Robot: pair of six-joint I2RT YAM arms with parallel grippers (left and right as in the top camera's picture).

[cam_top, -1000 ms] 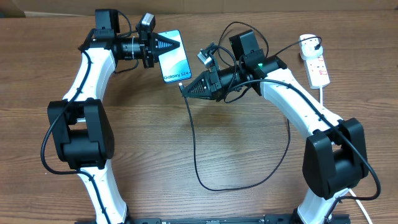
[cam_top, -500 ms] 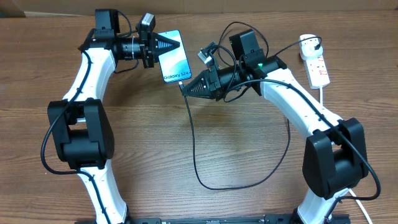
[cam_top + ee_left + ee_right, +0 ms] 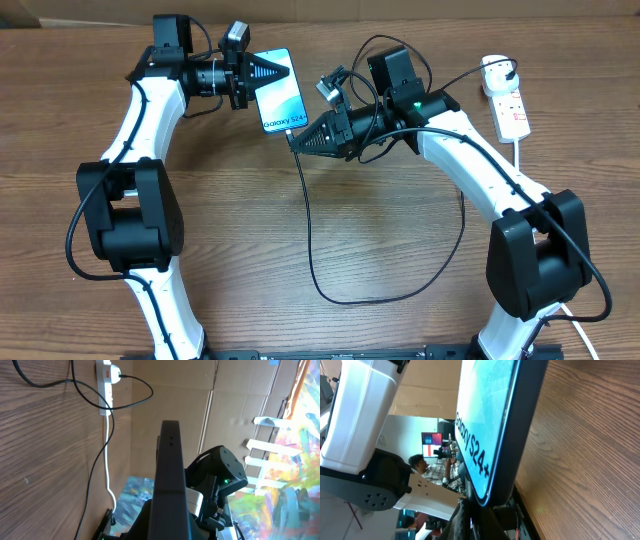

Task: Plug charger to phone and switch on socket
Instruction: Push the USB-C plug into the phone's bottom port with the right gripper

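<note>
Overhead view. Nearest the arm bases, the charger (image 3: 310, 230) cable loops across the wooden worktop (image 3: 240, 250). Beyond it, the right fingers (image 3: 312, 142) pinch its connector end at the lower edge of the phone (image 3: 283, 95). The left fingers (image 3: 265, 70) clamp the phone's upper side. Farthest right lies the socket (image 3: 510, 105), its white lead trailing.

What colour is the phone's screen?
Light blue fading to white on the phone; overhead view shows it best.

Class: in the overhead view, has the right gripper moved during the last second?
Yes, slightly. Judged against the fixed socket, the right gripper has edged up the picture and leftward, closer to the phone's bottom edge.
</note>
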